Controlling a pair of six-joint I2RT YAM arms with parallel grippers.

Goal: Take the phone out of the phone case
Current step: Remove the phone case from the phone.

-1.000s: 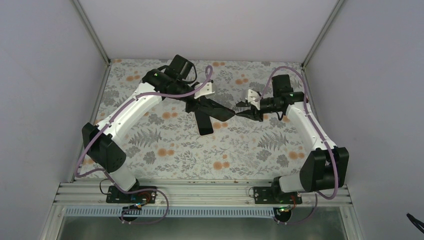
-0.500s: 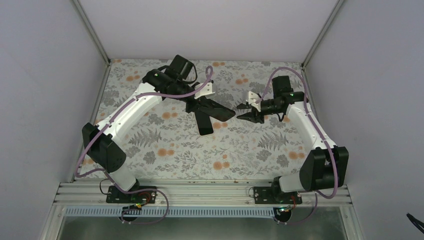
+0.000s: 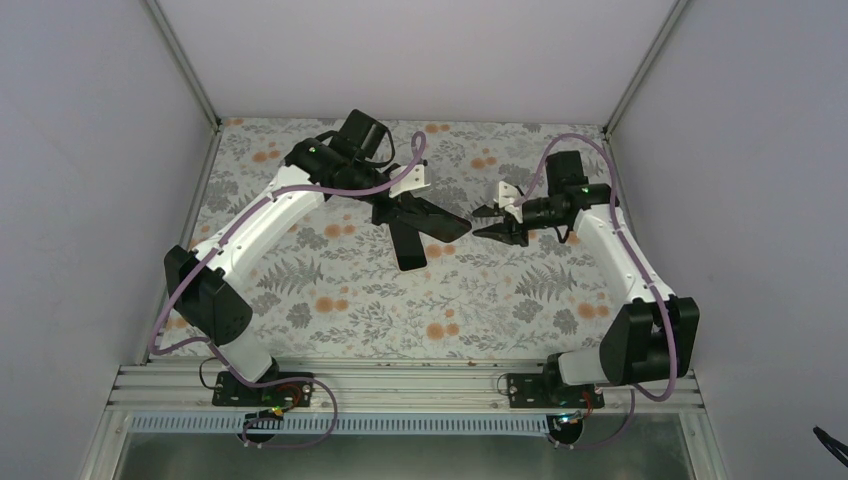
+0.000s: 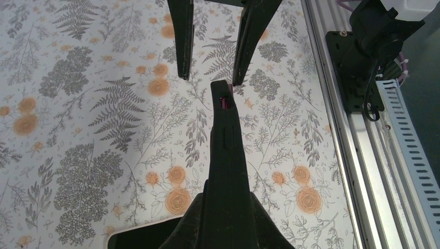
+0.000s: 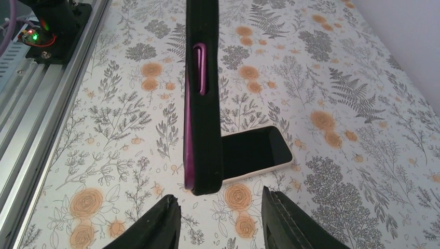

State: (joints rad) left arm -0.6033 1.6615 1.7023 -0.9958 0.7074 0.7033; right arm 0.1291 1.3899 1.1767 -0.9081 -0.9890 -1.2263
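Observation:
My left gripper [image 3: 398, 212] is shut on the phone case [image 3: 440, 224], a thin black shell with a purple inner lining, and holds it edge-on above the table. The case shows in the left wrist view [image 4: 225, 140] and in the right wrist view [image 5: 203, 93]. The phone [image 3: 409, 249] lies flat on the table below it, black glass up with a pale rim [image 5: 255, 151]; one corner shows in the left wrist view [image 4: 136, 240]. My right gripper [image 3: 483, 222] is open and empty, its fingertips just off the case's free end [image 5: 220, 215].
The table is covered by a floral cloth [image 3: 330, 290]. An aluminium rail [image 3: 400, 385] with the arm bases runs along the near edge. Grey walls close in the left, right and back sides.
My right gripper has drawn back a little to the right from the case's end and its jaws have spread. The left arm, the case and the phone have not moved.

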